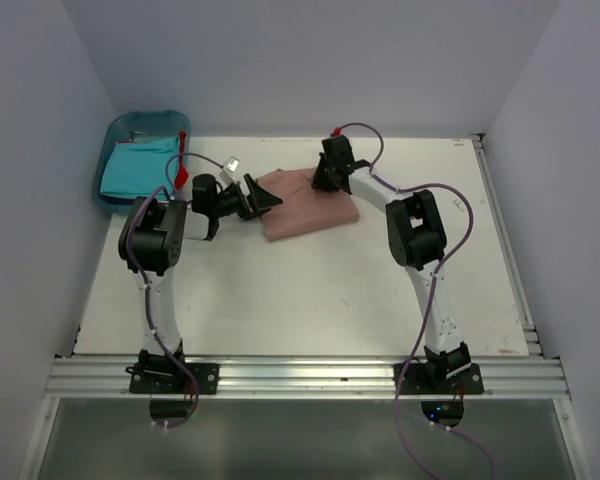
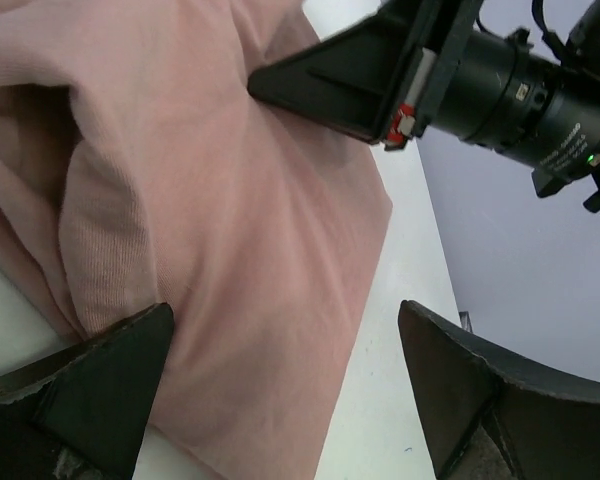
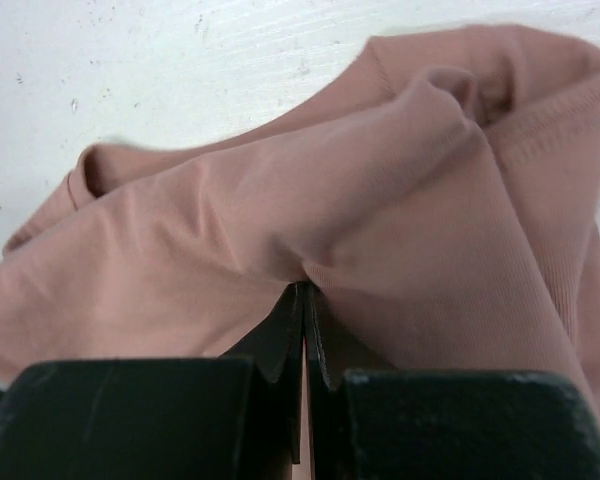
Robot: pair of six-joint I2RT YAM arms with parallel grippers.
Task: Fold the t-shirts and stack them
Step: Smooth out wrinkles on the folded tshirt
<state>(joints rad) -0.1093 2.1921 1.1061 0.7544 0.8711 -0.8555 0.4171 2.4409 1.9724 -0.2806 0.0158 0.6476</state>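
The right jaws are pressed together on the pink t-shirt (image 3: 380, 190). In the right wrist view the cloth rises into a small peak exactly where the two tips meet, so I judge that a thin fold is pinched between them. The left jaws stand wide apart, low at the left border of the same shirt, and they hold nothing.

The pink t-shirt lies as a rough, thick rectangle near the far edge of the desk (image 1: 310, 300), about in the middle of that edge. It has several layers, with loose wrinkles on its left side. The right jaws take it at its far side. A turquoise t-shirt (image 1: 138, 168) lies well apart from it, inside the blue bin (image 1: 115, 130) at the far left corner.

Several things could go wrong from here. The pinch looks shallow, and perhaps it has only the top layer. If the right arm lifts or pulls, the cloth may slip out. It may also happen that one layer comes up alone and the fold opens. Nothing anchors the left side, so the whole shirt could drag over the desk instead of folding. The two pairs of jaws are also near each other above the shirt, so a careless move inward by the left arm could make them touch.
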